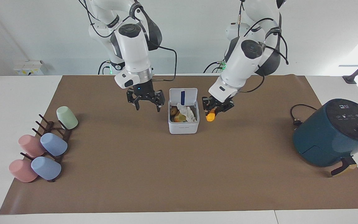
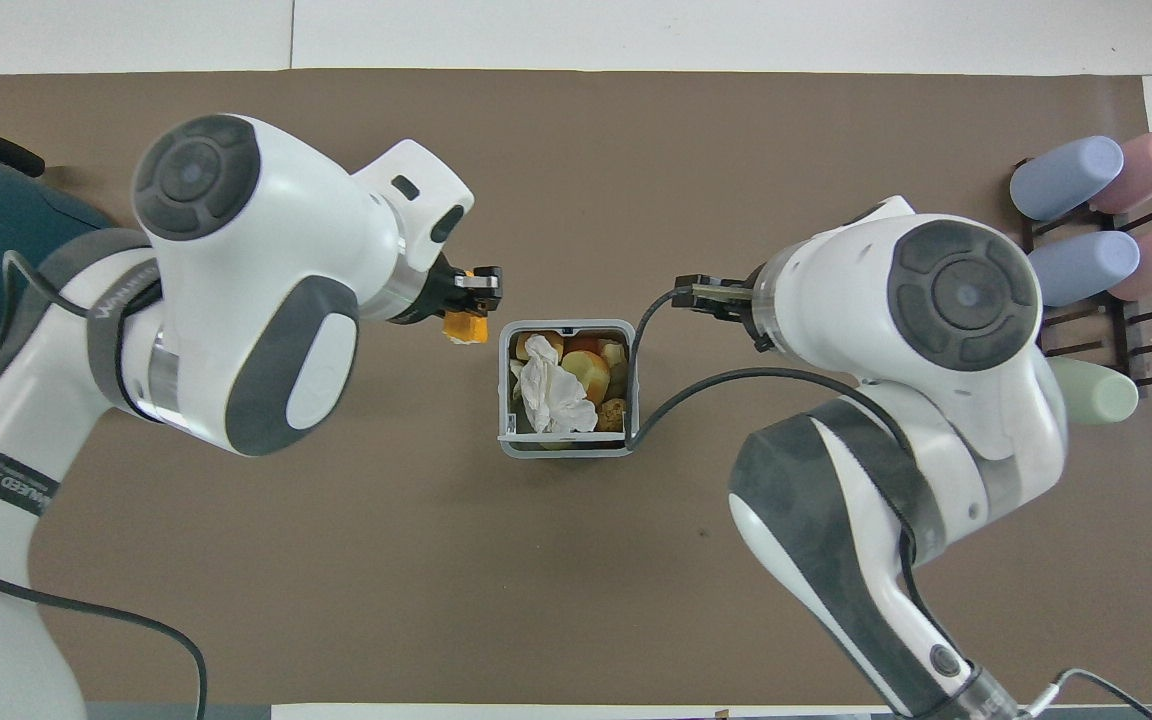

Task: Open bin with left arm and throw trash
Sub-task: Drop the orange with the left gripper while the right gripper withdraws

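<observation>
Bin (image 1: 183,126): white box near the middle of the desk, a little toward the robots' edge. Its lid (image 1: 183,96) stands open and upright at the side nearest the robots.

Bin contents: a crumpled tissue (image 2: 552,392) lies on top, with yellow and orange scraps (image 2: 586,367) around it.

Left gripper (image 1: 213,109): raised just beside the bin, toward the left arm's end of the desk, apart from the bin wall. Its fingers pinch an orange piece (image 1: 211,117), which hangs below the tips over the brown mat (image 1: 135,174), not over the bin opening.

Left arm: comes in from the robots' edge and slopes down toward the bin.

Right gripper (image 1: 146,107): raised over bare mat beside the bin, toward the right arm's end of the desk. Its fingers (image 1: 136,105) are spread wide, point down, and hold and touch nothing.

Fryer (image 1: 334,133): dark teal, at the left arm's end of the desk, well apart from the bin. A black cable (image 1: 297,116) lies on the mat beside it.

Cups (image 1: 53,143): two blue, two pink and one green, on a dark peg rack (image 1: 50,127) at the right arm's end of the desk, half on the mat's edge.
</observation>
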Action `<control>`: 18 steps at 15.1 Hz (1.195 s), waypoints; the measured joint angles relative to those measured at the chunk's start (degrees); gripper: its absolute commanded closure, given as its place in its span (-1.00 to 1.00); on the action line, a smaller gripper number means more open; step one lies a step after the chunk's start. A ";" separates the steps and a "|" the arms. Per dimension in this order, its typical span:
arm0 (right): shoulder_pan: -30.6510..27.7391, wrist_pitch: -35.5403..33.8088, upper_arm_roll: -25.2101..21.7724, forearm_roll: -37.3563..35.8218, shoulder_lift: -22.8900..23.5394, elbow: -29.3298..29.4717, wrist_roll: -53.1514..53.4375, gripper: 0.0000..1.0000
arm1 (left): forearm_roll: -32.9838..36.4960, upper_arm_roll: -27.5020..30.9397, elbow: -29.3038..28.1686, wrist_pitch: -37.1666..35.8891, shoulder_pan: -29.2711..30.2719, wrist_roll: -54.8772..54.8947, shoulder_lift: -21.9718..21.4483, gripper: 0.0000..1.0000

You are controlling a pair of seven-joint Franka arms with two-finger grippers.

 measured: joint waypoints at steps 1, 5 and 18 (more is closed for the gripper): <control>-1.30 -1.17 -0.03 0.01 -0.65 0.01 -2.58 -1.00 | 0.00 -0.02 -0.04 1.04 -2.09 -1.82 0.25 1.00; -2.16 -2.75 0.15 0.02 -1.40 0.01 -4.88 -1.00 | 0.00 -0.02 -3.13 5.44 -6.29 -3.94 1.01 1.00; 5.88 -15.43 -14.55 0.04 -1.15 9.61 -14.94 -1.00 | 0.00 0.89 -5.11 6.16 -6.27 -3.79 0.75 -1.00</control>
